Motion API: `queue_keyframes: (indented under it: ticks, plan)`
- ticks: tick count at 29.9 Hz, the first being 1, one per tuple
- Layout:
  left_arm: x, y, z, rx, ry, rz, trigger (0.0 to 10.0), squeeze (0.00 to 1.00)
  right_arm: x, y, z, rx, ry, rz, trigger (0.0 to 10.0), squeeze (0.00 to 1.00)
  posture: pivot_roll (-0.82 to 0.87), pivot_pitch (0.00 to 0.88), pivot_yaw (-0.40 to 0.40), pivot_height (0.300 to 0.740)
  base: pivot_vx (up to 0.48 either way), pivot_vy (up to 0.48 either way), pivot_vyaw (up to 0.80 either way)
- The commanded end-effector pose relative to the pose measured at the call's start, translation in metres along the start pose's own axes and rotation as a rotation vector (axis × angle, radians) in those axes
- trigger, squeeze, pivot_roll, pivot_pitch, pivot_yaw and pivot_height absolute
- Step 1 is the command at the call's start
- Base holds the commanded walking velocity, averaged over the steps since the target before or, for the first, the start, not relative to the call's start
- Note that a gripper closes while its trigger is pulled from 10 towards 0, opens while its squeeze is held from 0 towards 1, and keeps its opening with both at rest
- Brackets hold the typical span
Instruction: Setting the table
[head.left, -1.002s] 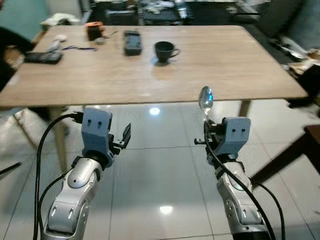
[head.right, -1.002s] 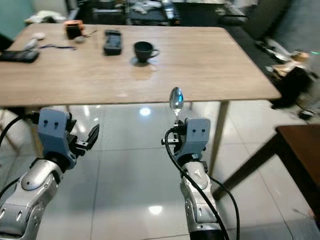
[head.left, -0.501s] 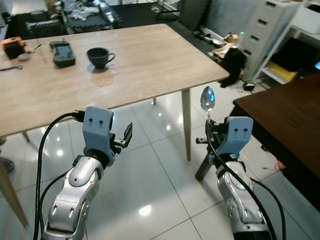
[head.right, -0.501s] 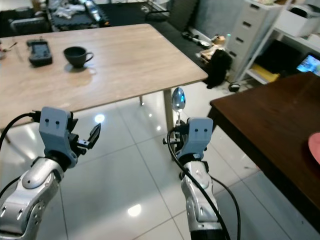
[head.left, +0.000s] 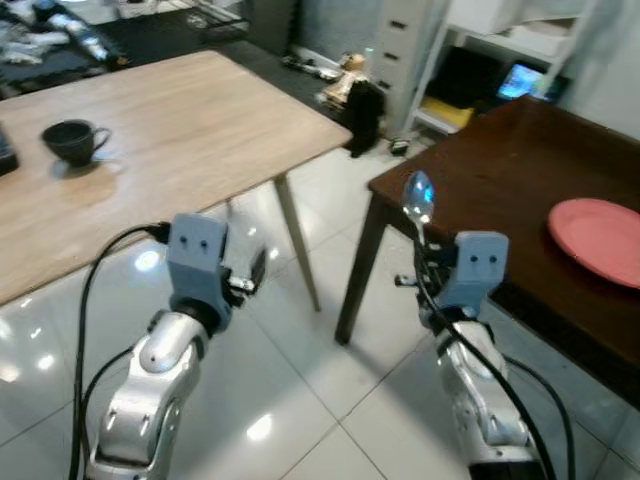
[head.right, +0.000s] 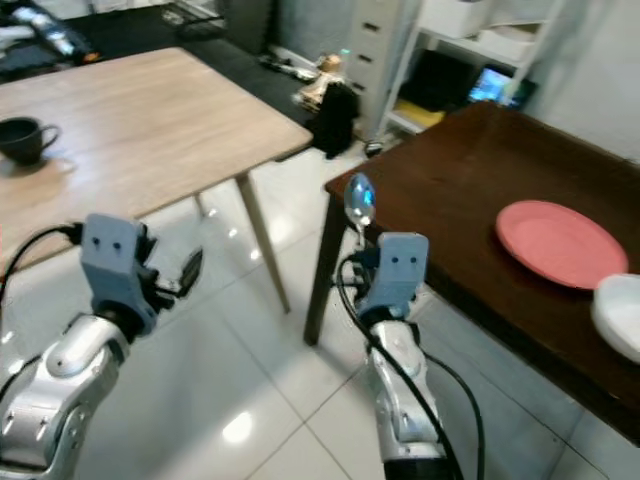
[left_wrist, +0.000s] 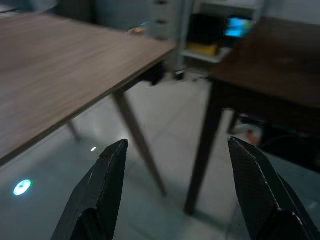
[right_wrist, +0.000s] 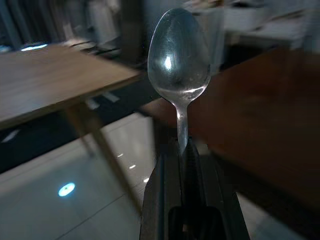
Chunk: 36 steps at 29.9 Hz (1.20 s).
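Observation:
My right gripper (head.left: 421, 262) is shut on a metal spoon (head.left: 417, 201), which stands upright with its bowl on top; the bowl (right_wrist: 179, 54) is large in the right wrist view. A dark brown table (head.right: 470, 180) stands ahead to the right, its near corner just behind the spoon. On it lie a pink plate (head.right: 560, 242) and, at the right edge, part of a white dish (head.right: 620, 315). My left gripper (head.left: 256, 272) is open and holds nothing, raised over the tiled floor; its two black fingers (left_wrist: 107, 185) are spread wide in the left wrist view.
A light wooden table (head.left: 180, 130) stands to the left with a dark cup (head.left: 72, 141) on it. Grey drawers (head.left: 400, 40) and shelves with clutter are at the back. Glossy tiled floor (head.left: 330, 400) lies between the two tables.
The camera has swung to the right: the wooden table slid left, and the dark table with the pink plate came into view. Both grippers keep their pose, the spoon still held.

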<state>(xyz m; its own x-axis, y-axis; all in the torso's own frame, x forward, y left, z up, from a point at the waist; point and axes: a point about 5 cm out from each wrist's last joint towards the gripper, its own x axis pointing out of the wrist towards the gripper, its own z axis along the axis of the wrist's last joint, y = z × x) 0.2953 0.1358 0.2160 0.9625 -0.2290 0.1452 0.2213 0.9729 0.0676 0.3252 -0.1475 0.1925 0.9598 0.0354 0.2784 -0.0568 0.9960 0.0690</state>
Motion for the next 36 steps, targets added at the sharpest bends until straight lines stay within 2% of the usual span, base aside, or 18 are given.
queue_keyframes:
  ticks: [1, 36]
  plan:
    - [-0.0017, 0.0008, -0.0061, 0.002, 0.026, 0.006, 10.0, 0.00, -0.0032, -0.0006, -0.0056, 0.011, 0.022, -0.007, 10.0, 0.00, 0.09, 0.135, 0.036, 0.740, 0.000, 0.000, -0.80]
    - [-0.0018, 0.0015, -0.0078, -0.012, 0.034, 0.017, 10.0, 0.00, -0.0046, -0.0028, -0.0058, 0.006, 0.028, -0.014, 10.0, 0.00, 0.08, 0.149, 0.031, 0.740, 0.000, 0.000, -0.80]
